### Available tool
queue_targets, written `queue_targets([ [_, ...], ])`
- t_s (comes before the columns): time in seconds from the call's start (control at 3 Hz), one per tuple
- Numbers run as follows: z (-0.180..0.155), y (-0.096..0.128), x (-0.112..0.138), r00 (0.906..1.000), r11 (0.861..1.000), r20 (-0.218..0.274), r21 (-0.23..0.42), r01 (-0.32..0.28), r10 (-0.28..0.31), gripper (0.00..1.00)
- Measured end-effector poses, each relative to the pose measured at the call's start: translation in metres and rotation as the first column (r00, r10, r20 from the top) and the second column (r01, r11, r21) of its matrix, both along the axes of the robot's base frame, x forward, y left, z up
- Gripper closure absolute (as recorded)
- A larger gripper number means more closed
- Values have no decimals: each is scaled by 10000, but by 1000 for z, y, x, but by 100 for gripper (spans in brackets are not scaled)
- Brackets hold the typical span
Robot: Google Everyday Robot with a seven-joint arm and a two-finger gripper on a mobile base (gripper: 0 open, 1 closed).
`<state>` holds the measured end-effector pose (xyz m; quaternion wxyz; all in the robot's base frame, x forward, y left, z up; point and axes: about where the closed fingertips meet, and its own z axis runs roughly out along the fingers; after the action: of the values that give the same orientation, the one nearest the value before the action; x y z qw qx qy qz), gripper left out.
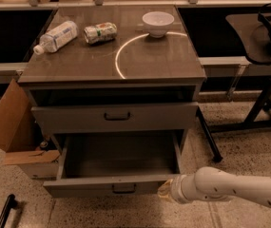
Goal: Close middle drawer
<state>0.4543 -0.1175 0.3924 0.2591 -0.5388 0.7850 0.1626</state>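
The middle drawer (97, 186) is a wide grey drawer with a low front and a small dark centre handle. It stands pulled out of the grey cabinet (111, 65), with its empty inside in view. Above it is the taller-fronted grey drawer (78, 118), nearly flush with the cabinet. The lowest drawer is hidden under the open one. My white arm reaches in from the lower right. My gripper (165, 190) is at the right end of the middle drawer's front, touching it or very close to it.
On the cabinet top lie a plastic bottle (56, 36) and a crushed can (100, 32), and a white bowl (158, 23) stands there. An open cardboard box (16, 127) stands left of the cabinet. A black stand's legs (263, 103) are at the right. A dark bar (5, 210) lies on the floor.
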Motion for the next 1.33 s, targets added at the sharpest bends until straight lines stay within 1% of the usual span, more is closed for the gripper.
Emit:
queue_targets([
  [0.33, 0, -11, 23, 9984, 10000, 567, -1, 54, -54, 100],
  [0.67, 6, -20, 50, 9928, 10000, 1196, -19, 95, -92, 100],
  [1.0, 16, -24, 86, 9823, 9999, 1870, -115, -38, 59, 100],
  [1.33, 19, -25, 112, 9780, 9999, 2081, -116, -98, 120, 100],
])
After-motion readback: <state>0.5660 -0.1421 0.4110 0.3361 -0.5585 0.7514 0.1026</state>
